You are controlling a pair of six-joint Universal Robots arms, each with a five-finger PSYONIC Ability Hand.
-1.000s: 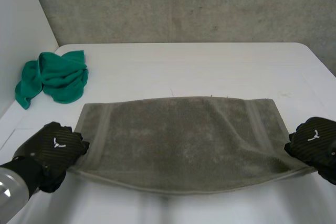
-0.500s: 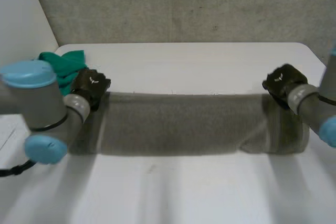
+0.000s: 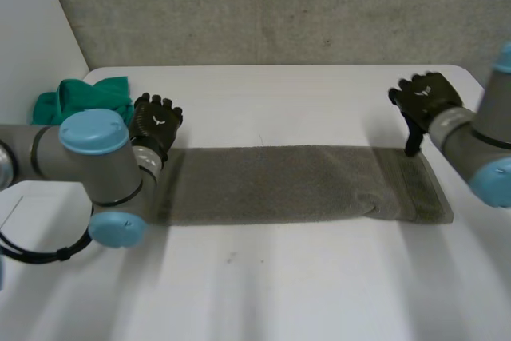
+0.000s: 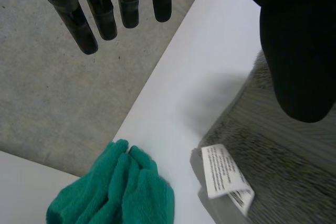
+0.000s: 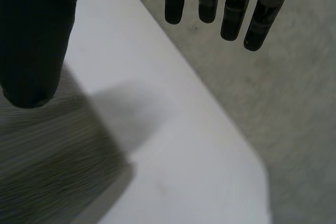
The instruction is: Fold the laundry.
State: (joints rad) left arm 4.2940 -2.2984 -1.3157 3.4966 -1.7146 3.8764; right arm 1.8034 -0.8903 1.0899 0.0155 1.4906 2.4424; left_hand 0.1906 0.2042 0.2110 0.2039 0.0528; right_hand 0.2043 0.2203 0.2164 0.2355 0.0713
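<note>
Released grey towel (image 3: 303,185) since half a second ago; lies folded, 9 to 3 o'clock across table (image 3: 279,277). At its far corners, left robot hand (image 3: 156,121) and right robot hand (image 3: 425,100), fingers straight, empty.

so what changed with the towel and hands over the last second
Both hands carried the grey towel's near edge away from the robot onto its far edge, folding it into a narrower strip, then let go. The left hand and right hand are now open by the strip's far corners. The green cloth stayed at the table's far left.
</note>
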